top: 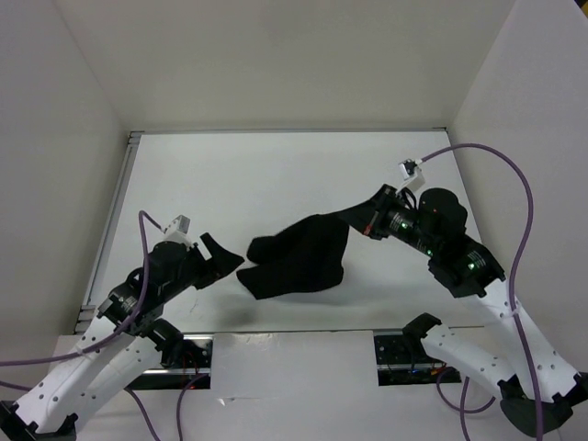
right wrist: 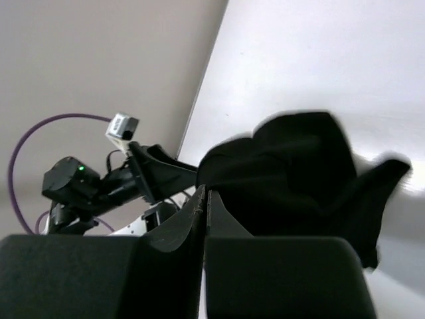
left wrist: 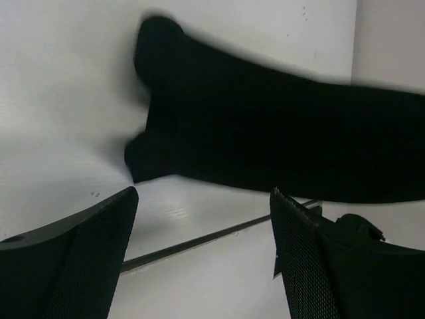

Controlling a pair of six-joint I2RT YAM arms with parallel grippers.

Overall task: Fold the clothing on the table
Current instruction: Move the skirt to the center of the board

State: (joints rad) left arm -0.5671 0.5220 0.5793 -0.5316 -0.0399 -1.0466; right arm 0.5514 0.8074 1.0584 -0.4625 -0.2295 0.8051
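— Top external view: where is the cloth (top: 299, 262) found?
— It is seen near the middle of the table (top: 276, 175), toward the near edge, between the two arms. It is bunched and creased, with a lobe pushed out to the left. Its far right corner is drawn out toward the right gripper (top: 354, 219).
— How is that gripper set?
— Its jaws are pressed together, and the cloth's corner is pinched at their tips. In the right wrist view the closed fingers (right wrist: 179, 229) are met directly by the black fabric, whose far edge is blurred.
— And the left gripper (top: 220, 253)?
— It is spread wide, and nothing is held by it. It is placed just beside the cloth's left edge, apart from it. In the left wrist view the cloth is framed above the two parted fingers (left wrist: 86, 252), and white table is shown between them.
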